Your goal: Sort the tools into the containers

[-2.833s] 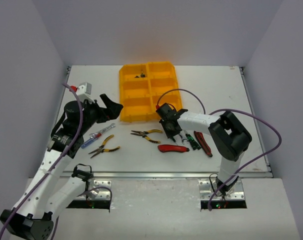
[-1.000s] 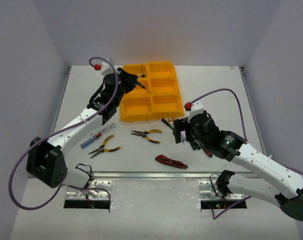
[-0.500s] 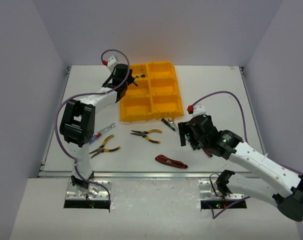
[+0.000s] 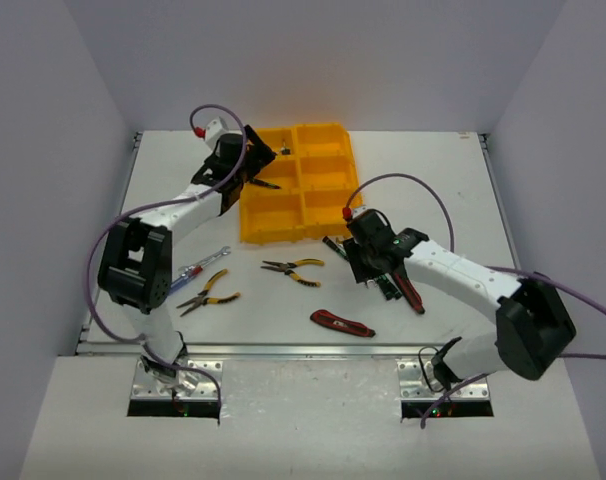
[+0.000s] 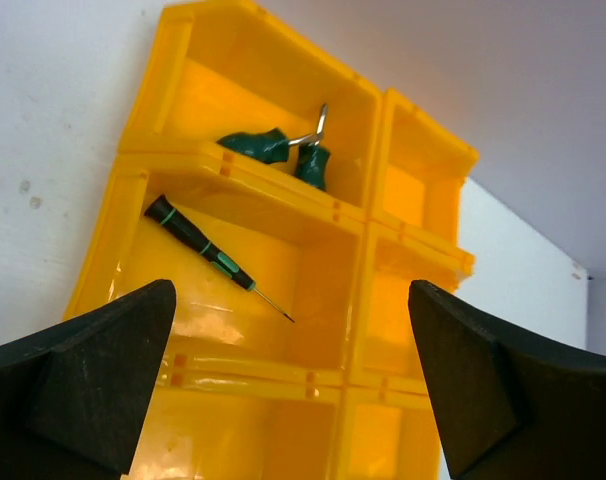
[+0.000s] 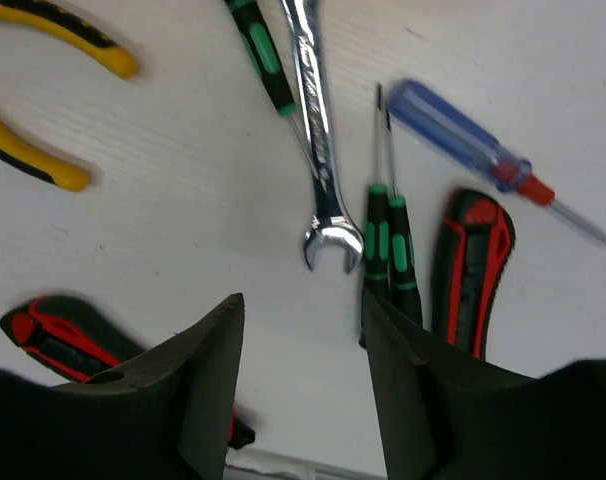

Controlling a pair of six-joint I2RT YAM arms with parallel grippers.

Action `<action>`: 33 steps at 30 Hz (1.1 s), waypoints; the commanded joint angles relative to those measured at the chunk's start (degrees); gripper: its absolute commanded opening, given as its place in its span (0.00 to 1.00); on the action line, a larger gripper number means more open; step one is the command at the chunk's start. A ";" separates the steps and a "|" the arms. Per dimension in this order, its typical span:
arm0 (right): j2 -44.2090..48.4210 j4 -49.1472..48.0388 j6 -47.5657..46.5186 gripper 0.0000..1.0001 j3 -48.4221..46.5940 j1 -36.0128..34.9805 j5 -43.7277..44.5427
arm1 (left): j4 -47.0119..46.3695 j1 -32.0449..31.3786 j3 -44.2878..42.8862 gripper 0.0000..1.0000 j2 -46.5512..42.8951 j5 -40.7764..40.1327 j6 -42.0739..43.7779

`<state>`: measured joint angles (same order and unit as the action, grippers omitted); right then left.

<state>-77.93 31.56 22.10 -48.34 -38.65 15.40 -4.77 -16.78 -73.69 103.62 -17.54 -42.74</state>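
The yellow-orange organiser tray (image 4: 328, 213) stands at the back middle. My left gripper (image 4: 256, 161) is open and empty over its left column, the jaws wide apart in the left wrist view (image 5: 291, 292). A green-handled screwdriver (image 5: 207, 254) lies in the middle-left compartment, and dark green tools (image 5: 271, 147) lie in the far-left one. My right gripper (image 4: 371, 268) is open and empty, low over a cluster of tools. In the right wrist view (image 6: 301, 305) a silver wrench (image 6: 318, 130), two green screwdrivers (image 6: 385, 250) and a red utility knife (image 6: 473, 270) lie just ahead.
On the table lie yellow-black pliers (image 4: 294, 270), a second pair (image 4: 211, 292), a red-blue screwdriver (image 4: 194, 270) and another red knife (image 4: 343, 323). A blue-handled screwdriver (image 6: 461, 138) lies beside the wrench. Grey walls stand on three sides.
The left gripper has let go of the green screwdriver, which now lies in the middle-left compartment. The right arm has swung, its gripper still over the tool cluster.
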 commanded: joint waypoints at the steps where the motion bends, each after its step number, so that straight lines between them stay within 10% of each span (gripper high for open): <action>1: -8.78 -6.80 -6.04 0.49 -7.21 0.65 -2.40 | -0.76 0.52 0.99 1.00 -14.06 -2.23 2.10; 13: -25.67 -14.52 -13.96 0.39 -16.17 2.00 -3.27 | 7.26 0.52 27.57 1.00 -50.52 8.23 5.66; 24: -31.75 -16.80 -13.81 0.17 -16.32 1.96 -7.44 | 10.04 0.52 32.96 1.00 -53.94 12.36 7.33; 33: -19.34 -18.58 -9.51 0.00 -9.72 0.12 -8.81 | 1.91 0.30 34.87 1.00 -51.78 26.13 5.60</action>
<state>-105.67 14.20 10.10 -59.83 -37.33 7.51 5.43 -16.78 -39.65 50.57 -1.68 -36.31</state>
